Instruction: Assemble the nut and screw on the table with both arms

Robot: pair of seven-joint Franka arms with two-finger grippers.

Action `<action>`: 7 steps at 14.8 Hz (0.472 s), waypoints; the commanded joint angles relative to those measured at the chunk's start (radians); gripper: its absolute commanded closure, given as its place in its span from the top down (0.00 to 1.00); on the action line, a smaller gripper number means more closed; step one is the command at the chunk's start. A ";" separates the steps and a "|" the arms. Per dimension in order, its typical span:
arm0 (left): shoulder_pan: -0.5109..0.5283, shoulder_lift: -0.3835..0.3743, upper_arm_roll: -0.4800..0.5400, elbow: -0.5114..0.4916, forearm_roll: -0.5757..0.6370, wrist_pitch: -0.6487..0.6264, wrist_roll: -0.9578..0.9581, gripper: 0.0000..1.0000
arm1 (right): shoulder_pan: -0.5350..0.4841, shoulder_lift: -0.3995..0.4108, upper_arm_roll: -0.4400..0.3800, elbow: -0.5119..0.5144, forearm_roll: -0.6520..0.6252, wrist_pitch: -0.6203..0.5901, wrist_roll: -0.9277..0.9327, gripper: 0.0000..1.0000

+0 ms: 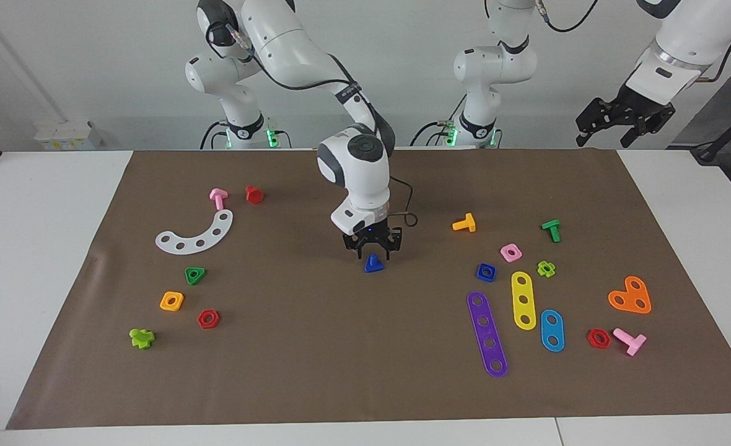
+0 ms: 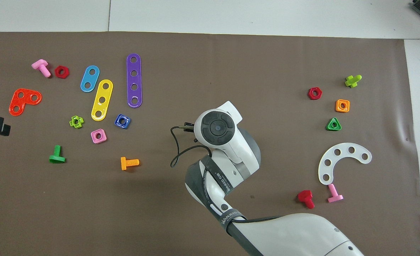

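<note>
At frame centre you see the right gripper (image 1: 372, 250) with fingers spread just above the screw (image 1: 373, 264), which rests on the mat (image 1: 316, 347). The nut (image 1: 485, 272) lies centre-right. The left gripper (image 1: 624, 118) waits upper right, spread.

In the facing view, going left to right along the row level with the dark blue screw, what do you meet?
Green triangular nut → dark blue screw, standing under the right gripper → dark blue square nut → lime flower-shaped nut.
</note>
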 commanded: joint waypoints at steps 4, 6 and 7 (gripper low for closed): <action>0.011 -0.030 -0.004 -0.033 -0.017 0.002 0.006 1.00 | -0.131 -0.206 -0.005 -0.002 -0.020 -0.068 0.031 1.00; 0.011 -0.030 -0.004 -0.033 -0.017 0.002 0.006 1.00 | -0.205 -0.268 -0.005 -0.002 -0.020 -0.088 0.014 1.00; 0.011 -0.030 -0.004 -0.033 -0.017 0.002 0.006 1.00 | -0.245 -0.300 -0.003 -0.004 -0.020 -0.115 -0.021 1.00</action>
